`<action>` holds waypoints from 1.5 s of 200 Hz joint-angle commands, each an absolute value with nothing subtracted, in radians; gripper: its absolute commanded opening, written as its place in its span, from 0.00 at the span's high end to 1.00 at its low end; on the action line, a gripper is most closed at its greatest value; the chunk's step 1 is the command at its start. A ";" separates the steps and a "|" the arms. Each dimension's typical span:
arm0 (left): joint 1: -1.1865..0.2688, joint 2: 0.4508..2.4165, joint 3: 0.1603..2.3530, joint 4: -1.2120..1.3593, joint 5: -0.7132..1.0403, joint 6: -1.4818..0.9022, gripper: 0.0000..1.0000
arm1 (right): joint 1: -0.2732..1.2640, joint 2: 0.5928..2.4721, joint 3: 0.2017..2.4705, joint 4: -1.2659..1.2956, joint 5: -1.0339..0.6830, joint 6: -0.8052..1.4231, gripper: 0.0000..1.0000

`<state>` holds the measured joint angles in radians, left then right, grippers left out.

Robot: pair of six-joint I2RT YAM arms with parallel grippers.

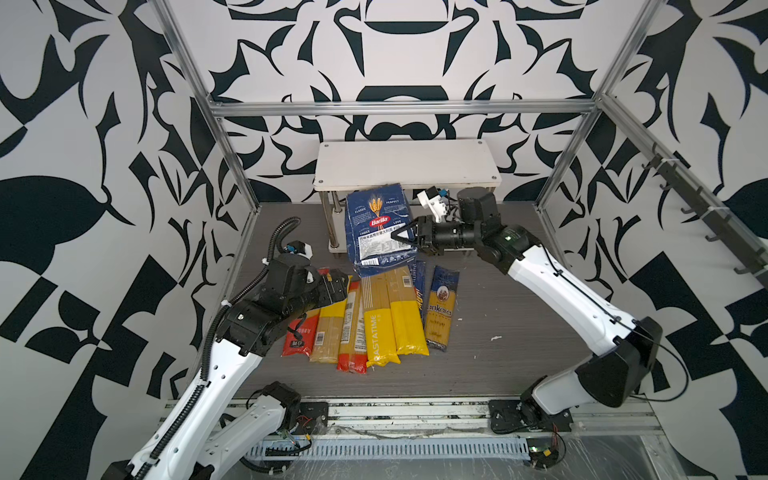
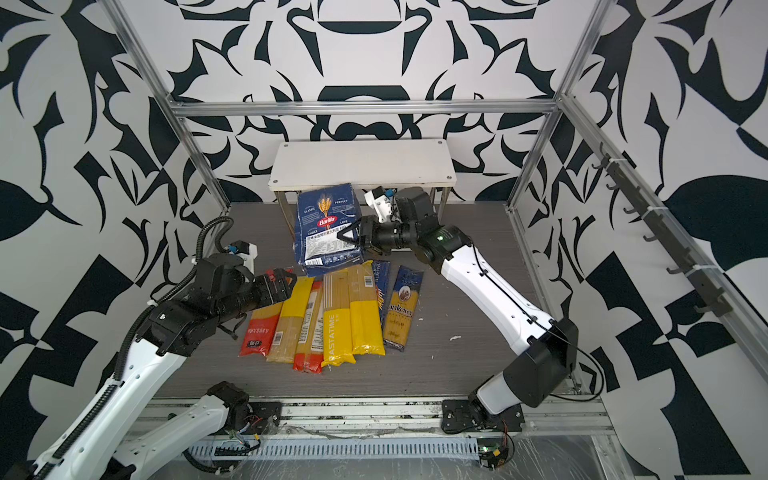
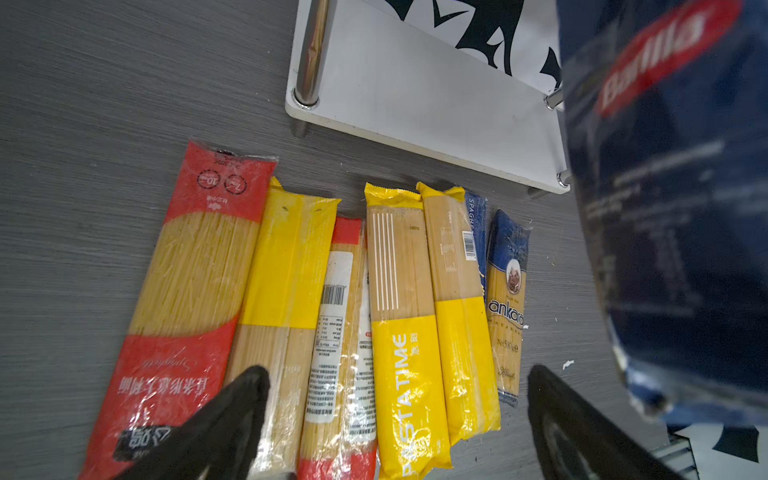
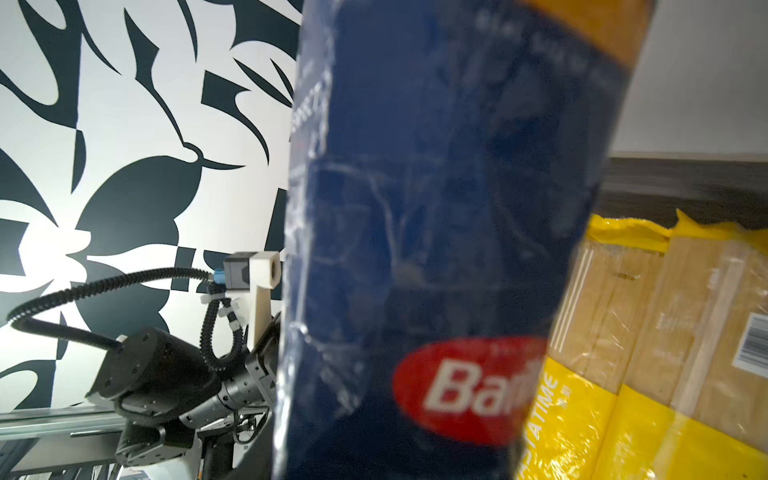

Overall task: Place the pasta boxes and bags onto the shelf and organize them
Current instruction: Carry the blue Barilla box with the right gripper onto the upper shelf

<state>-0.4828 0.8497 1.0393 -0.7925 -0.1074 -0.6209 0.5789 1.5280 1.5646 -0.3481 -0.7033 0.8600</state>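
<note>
Looking at both top views, you have the wide Barilla pack (image 1: 378,228) off the tabletop (image 1: 498,332), pinched by the right claw (image 1: 402,237), which reaches in from the pack's right side and bites its right long edge a little below the middle. The pack hangs just in front of the shelf (image 1: 405,164), left of the shelf's centre. Its wheat-emblem end is toward the shelf and its label end hangs over the far tips of the spaghetti bags (image 1: 374,316).

What your next move turns on is this: the pack's long axis runs near-to-far, straight at the shelf, while the shelf's boards run left-to-right, so the two cross. The top board (image 2: 361,164) is bare, and so is what shows of the lower board (image 3: 415,104). I judge you must either push it in end-first or turn it to lie along a board (the grip on one edge may let a bulky pack sag or swing).

The left claw (image 3: 397,370) is spread wide with nothing in it, hovering over the left part of the bag row. The bags lie side by side, long axes pointing toward the shelf, with the narrow Barilla box (image 1: 419,286) tucked among them on the right. The right arm is the nearer one to the shelf.
</note>
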 commanded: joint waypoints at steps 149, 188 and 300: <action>-0.471 0.848 1.087 -0.819 -0.086 -0.595 0.00 | 0.497 2.195 2.780 -0.427 -0.732 0.813 0.65; -0.470 0.862 1.088 -0.785 -0.084 -0.594 0.00 | 0.461 2.213 2.820 -0.442 -0.699 0.794 0.64; -0.470 0.907 1.100 -0.743 -0.068 -0.604 0.00 | 0.424 2.220 2.791 -0.497 -0.683 0.756 0.24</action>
<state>-0.4759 0.9028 1.0695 -0.7475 -0.0776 -0.6022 0.4366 2.2925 2.7613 -0.5865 -0.7006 0.8299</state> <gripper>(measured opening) 0.996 0.742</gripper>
